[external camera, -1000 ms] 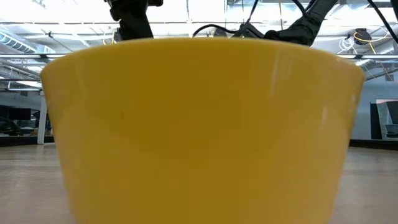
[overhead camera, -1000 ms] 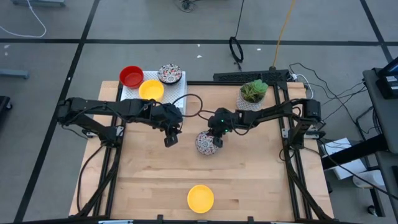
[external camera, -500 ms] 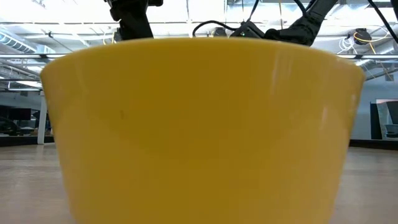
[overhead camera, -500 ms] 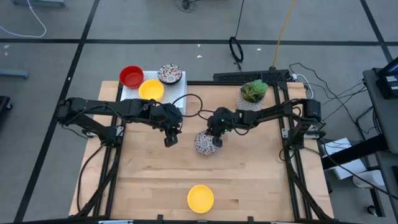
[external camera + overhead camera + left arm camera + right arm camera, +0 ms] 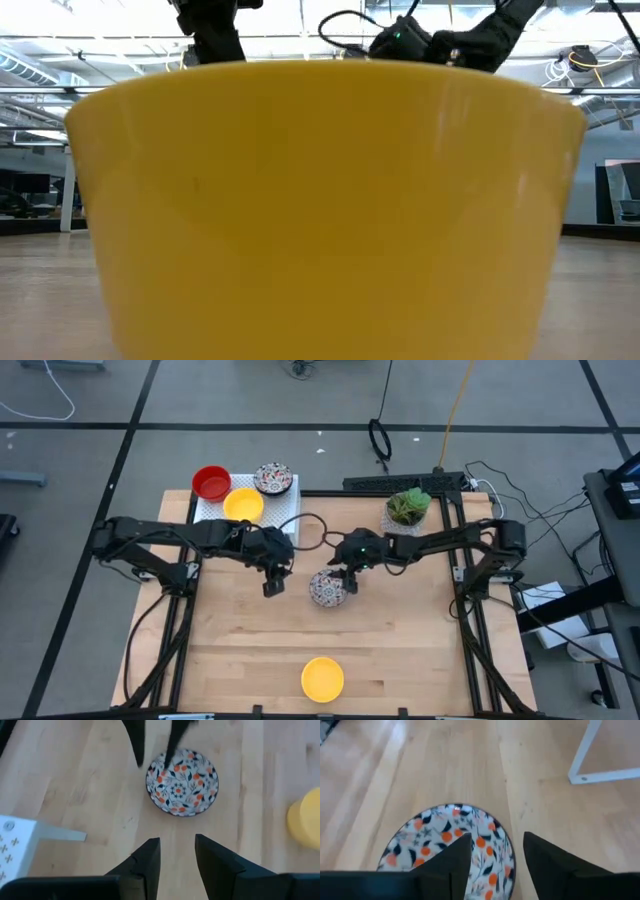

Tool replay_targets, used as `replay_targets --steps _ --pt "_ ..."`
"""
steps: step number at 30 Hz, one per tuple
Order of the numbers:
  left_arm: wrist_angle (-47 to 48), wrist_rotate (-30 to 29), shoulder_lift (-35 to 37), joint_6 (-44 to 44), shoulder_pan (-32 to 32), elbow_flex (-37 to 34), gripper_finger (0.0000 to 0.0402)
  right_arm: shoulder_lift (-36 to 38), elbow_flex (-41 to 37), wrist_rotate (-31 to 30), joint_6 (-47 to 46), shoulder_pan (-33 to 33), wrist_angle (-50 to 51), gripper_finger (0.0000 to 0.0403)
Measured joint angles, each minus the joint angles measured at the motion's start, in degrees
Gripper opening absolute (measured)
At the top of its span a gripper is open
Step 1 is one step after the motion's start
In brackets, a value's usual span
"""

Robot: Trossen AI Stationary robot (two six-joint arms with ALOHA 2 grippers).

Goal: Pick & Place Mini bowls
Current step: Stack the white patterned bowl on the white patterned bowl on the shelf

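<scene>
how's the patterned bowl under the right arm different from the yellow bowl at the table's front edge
The patterned bowl is white with orange and dark speckles; the yellow bowl is plain. The patterned bowl sits mid-table between both arms; the yellow bowl sits alone near the front. Both are small, round, upright on the wood.

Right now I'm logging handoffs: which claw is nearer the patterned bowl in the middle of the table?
Right. The right claw is at the patterned bowl's rim; the left claw hangs off to its side, apart.

right pincer (image 5: 343,575): let go, lifted | patterned bowl (image 5: 327,589): released, shifted slightly left on table (image 5: 400,640)
</scene>
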State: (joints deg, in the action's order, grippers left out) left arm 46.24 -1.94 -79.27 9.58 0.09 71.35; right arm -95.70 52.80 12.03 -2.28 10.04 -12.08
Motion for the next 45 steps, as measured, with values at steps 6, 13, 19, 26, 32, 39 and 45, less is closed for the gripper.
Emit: replay_targets --steps 6,13,19,26,32,39,45 --pt "-9.86 0.00 -0.26 -11.97 -2.27 -5.13 0.0124 9.44 -0.48 0.04 -0.77 -0.11 10.12 0.0168" --pt "-26.94 0.20 -0.60 -17.17 -4.14 -12.22 0.0124 18.68 -4.46 -0.04 -2.85 -2.44 14.52 0.0160" --pt "-31.98 0.89 -2.74 -15.43 -4.34 -14.10 0.0125 25.65 -9.49 -0.33 -6.95 -4.70 14.89 0.0160" --pt "-36.09 4.18 -9.29 -16.12 -6.41 -14.35 0.0177 30.01 -13.95 -0.49 -11.25 -6.68 13.31 0.0160" --pt "-42.40 4.46 -16.59 -24.25 -8.89 -14.14 0.0237 31.58 -16.99 -4.96 -12.17 -7.99 13.84 0.0160" --pt "-46.02 2.16 -23.60 -31.45 -9.96 -14.18 0.0254 31.57 -19.39 -7.69 -12.09 -8.66 12.92 0.0160" --pt "-47.97 -8.20 -25.84 -30.21 -9.09 -13.83 0.0220 31.52 -20.37 -7.75 -12.26 -8.66 13.21 0.0160"
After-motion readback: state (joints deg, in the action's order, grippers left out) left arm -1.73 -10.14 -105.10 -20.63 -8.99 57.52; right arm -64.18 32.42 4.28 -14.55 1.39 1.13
